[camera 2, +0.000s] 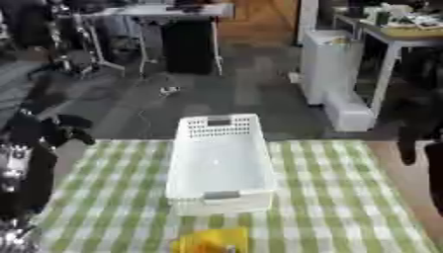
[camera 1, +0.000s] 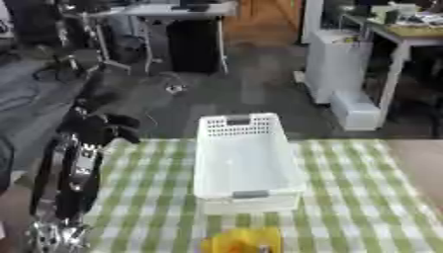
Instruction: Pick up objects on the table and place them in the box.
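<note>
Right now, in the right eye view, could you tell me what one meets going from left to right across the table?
Left hand at the table's left edge → white box, with the yellow thing nearer in front of it → right hand at the right edge. Box and yellow thing are on the green checked cloth.

You are working in what looks like a lab or workshop — not a home. Beyond your table [camera 1: 363,207] with its green-and-white checked cloth lies a bare grey floor [camera 1: 251,89] with a loose cable [camera 1: 173,89], a white cabinet [camera 1: 333,64], a cluttered workbench [camera 2: 407,29] at the far right, and a desk [camera 1: 164,10] on thin metal legs — plus stands at the far left.
</note>
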### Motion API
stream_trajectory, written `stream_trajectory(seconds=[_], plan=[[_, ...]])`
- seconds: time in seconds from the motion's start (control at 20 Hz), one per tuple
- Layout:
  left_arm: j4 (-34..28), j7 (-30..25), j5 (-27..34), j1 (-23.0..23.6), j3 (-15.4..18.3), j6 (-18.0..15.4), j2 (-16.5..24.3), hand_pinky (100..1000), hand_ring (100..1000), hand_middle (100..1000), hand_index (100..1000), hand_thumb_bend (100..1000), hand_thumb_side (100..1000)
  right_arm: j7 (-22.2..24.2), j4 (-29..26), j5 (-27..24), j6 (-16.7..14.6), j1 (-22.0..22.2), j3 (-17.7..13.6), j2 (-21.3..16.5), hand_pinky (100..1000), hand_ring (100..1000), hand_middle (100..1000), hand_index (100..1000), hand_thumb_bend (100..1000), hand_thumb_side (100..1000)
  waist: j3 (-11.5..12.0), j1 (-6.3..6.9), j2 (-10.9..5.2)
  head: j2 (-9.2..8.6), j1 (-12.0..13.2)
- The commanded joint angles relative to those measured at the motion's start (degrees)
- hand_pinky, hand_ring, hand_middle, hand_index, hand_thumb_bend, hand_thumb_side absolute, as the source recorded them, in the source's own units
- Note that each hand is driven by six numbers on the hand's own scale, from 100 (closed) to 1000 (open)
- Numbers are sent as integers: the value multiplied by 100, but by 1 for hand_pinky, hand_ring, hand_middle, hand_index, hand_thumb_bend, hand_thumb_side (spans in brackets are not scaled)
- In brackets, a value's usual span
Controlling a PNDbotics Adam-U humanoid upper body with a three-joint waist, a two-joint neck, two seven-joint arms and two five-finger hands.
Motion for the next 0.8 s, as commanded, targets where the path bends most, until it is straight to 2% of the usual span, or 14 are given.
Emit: stream_trajectory(seconds=[0.05, 0.15, 0.3, 0.65, 0.8], plan=[[-97, 0, 41, -71, 62, -3, 54, 445, 599, 1000, 810, 265, 770, -3, -74, -1, 24, -57, -30, -149, 163, 355, 410, 685, 555, 612, 7, -2, -56, 315, -66], [-97, -5, 47, -73, 59, -3, 52, 445, 599, 1000, 810, 265, 770, 0, -74, 8, 40, -60, -31, -157, 164, 356, 411, 686, 558, 612, 7, 1, -57, 470, -46], [-97, -8, 51, -73, 60, -4, 48, 444, 599, 1000, 810, 263, 770, 17, -74, 31, 75, -59, -28, -166, 167, 361, 414, 692, 565, 613, 8, 3, -50, 576, -45], [-97, -13, 54, -72, 56, 1, 47, 445, 599, 1000, 810, 263, 770, 80, -74, 105, 211, -62, -25, -175, 174, 370, 420, 700, 578, 617, 4, 9, -53, 666, -70], [-97, -15, 58, -76, 51, 1, 47, 445, 599, 1000, 810, 262, 770, 131, -74, 162, 337, -45, -10, -174, 192, 396, 440, 725, 622, 628, 11, 4, -54, 646, -102]])
